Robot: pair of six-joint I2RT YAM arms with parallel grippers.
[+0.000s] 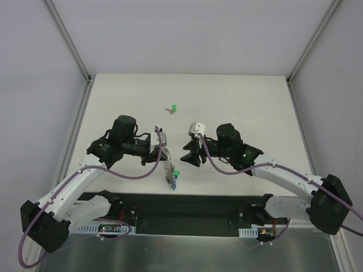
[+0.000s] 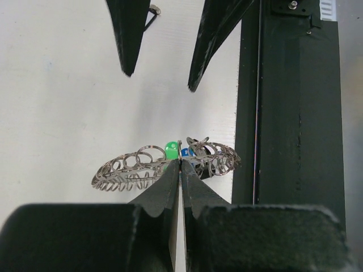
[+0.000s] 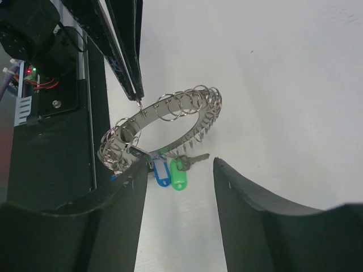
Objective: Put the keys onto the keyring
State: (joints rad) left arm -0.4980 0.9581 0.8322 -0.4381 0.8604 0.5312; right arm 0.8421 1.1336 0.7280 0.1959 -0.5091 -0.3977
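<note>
At the near edge: a black base plate (image 1: pixel 187 205) runs across the white table (image 1: pixel 244 102). Both arms are bolted to it, the left arm on the left and the right arm on the right, and each reaches inward toward the middle.
Just past the plate: the keyring (image 1: pixel 168 163) is held on edge rather than flat. It is a grey metal band with a wide centre hole and many small wire loops crowded along its rim. Whether its low end touches the table cannot be told.
Keys on the ring: the hanging blue key (image 3: pixel 161 171) and the hanging green key (image 3: pixel 179 174) dangle side by side from loops at the ring's lower rim. Their plastic heads are touching or nearly so. A short metal blade (image 3: pixel 197 159) sticks out just beside the green head.
Left gripper (image 2: pixel 180 163): it is clamped tight on the keyring. Its two black fingers press together on a small wire loop, with loops fanning out to either side of the pinch.
Right gripper (image 1: pixel 190 154): its jaws are parted with nothing between them. It sits just beside the ring on the ring's right, apart from it, with the fingertips pointing toward the two hanging keys.
Farther out: the loose green key (image 1: pixel 173 108) lies alone on the bare table, well apart from the ring and both grippers.
Far side: pale walls (image 1: pixel 34 85) with metal corner posts (image 1: pixel 68 39) close off the table.
</note>
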